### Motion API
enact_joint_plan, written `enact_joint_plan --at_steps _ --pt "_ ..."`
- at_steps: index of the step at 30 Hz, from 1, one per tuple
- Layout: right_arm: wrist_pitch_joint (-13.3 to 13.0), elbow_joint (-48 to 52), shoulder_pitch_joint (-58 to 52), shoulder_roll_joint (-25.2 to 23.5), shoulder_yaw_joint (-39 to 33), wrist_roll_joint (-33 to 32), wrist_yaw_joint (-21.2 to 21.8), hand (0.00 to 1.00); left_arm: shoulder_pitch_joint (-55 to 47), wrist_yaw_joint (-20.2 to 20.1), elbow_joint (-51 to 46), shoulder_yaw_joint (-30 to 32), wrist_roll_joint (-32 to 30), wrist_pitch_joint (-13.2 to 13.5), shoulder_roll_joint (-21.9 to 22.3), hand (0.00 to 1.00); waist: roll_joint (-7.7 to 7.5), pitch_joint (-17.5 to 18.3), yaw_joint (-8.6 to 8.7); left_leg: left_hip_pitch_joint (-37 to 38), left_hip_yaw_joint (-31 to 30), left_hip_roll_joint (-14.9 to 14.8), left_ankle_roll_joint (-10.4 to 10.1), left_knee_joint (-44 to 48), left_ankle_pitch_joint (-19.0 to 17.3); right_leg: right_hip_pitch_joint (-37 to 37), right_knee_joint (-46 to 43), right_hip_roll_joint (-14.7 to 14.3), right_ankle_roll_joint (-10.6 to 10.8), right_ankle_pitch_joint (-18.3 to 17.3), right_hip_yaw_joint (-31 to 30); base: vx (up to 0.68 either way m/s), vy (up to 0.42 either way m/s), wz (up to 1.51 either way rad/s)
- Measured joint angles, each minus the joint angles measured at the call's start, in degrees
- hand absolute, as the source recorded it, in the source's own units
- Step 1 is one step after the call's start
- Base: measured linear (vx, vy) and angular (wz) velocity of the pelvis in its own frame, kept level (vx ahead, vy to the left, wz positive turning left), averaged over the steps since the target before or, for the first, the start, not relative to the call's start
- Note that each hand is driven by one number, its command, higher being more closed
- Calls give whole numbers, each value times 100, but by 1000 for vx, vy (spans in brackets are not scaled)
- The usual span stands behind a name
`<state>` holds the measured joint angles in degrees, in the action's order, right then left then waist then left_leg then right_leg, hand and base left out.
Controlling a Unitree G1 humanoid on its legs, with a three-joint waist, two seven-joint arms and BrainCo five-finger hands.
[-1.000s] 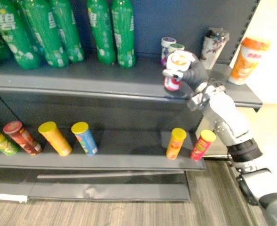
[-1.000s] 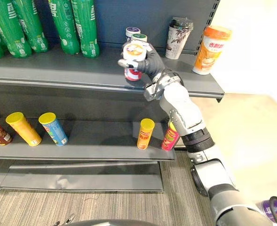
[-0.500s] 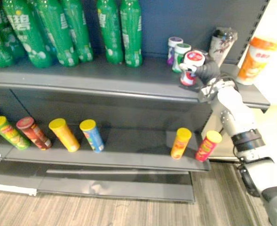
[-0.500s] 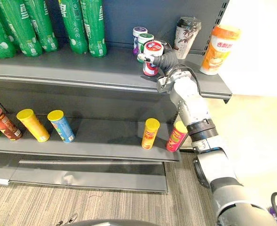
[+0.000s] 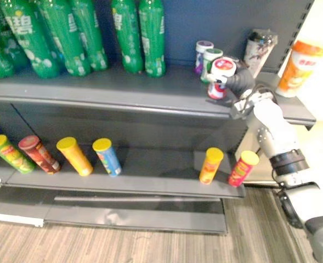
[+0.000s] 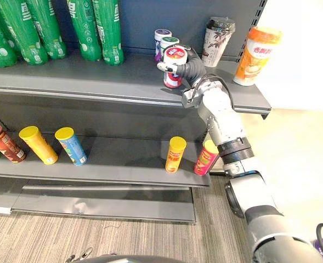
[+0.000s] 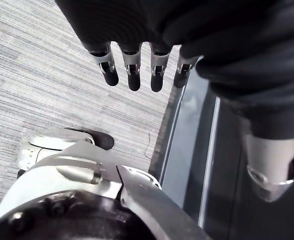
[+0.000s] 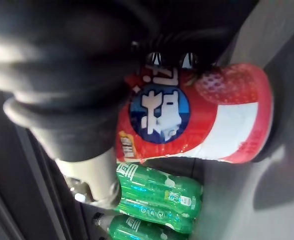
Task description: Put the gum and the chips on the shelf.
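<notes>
A red gum bottle (image 6: 174, 67) with a white lid stands nearly upright at the upper shelf (image 5: 123, 90), just in front of a purple gum bottle (image 5: 203, 55) and a green one (image 5: 210, 59). My right hand (image 6: 193, 69) is shut on it from the right; up close, the red bottle (image 8: 196, 120) has its base down by the shelf board. Chips cans lean on the lower shelf: an orange one (image 5: 211, 165) and a red one (image 5: 243, 168) at the right. My left hand (image 7: 137, 70) hangs with straight fingers over the floor, holding nothing.
Green soda bottles (image 5: 145, 35) line the back left of the upper shelf. A dark-lidded cup (image 5: 259, 50) and an orange cup (image 5: 296, 67) stand at its right end. Yellow (image 5: 73, 156), blue (image 5: 107, 156) and other cans lean on the lower shelf's left.
My right hand has carried the gum bottle deeper over the shelf and lowered it, turning it from tilted to nearly upright. The camera has shifted a little. The left hand is unchanged.
</notes>
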<state>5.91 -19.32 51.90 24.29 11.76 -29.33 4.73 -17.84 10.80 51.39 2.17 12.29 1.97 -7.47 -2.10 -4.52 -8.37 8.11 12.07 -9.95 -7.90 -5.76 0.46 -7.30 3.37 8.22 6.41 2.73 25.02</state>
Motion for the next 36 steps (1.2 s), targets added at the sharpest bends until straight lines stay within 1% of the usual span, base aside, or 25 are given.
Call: enact_joint_plan --at_steps 2,6,12,21,22,30,32,36 --pt "14 108 -18 -48 18 0 79 100 7 2 1 0 0 0 -2 0 -3 -25 6 8 21 -16 5 0 -5 5 -3 0 0 0 -19 0 1 -4" --pt "95 304 -46 -62 130 0 70 100 15 3 0 1 0 3 -10 0 -15 -55 8 18 52 -21 10 0 -11 7 -3 -2 0 0 -36 0 0 -1" --pt "94 547 -144 -159 181 -1 15 100 23 9 2 0 0 5 -14 0 -20 -76 9 19 96 -25 24 0 -19 11 -3 -2 0 0 -40 0 0 0" --pt "91 557 -155 -243 256 1 -91 100 22 12 5 -1 0 4 -20 0 -25 -73 9 18 134 -32 71 0 -46 10 -3 0 0 0 -37 0 0 0" --pt "89 549 -154 -244 261 1 -111 0 22 12 5 -3 0 4 -21 0 -27 -72 9 18 134 -32 72 0 -46 10 -3 1 0 0 -37 0 0 0" --pt "107 370 -214 -251 463 14 -206 0 24 8 7 -14 0 3 -71 0 -58 -93 17 19 175 -47 85 0 -38 13 -23 1 0 -1 -34 0 1 0" --pt "-20 240 -220 -271 436 14 -204 0 25 3 6 -15 0 2 -92 0 -82 -104 13 18 299 -71 102 0 -20 20 -31 10 -6 -5 -36 -4 12 4" --pt "-126 162 -218 -273 433 15 -205 0 25 -8 5 -16 -1 -1 -99 0 -94 -110 7 17 320 -64 94 0 -13 32 -31 23 -5 -5 -44 0 0 0"
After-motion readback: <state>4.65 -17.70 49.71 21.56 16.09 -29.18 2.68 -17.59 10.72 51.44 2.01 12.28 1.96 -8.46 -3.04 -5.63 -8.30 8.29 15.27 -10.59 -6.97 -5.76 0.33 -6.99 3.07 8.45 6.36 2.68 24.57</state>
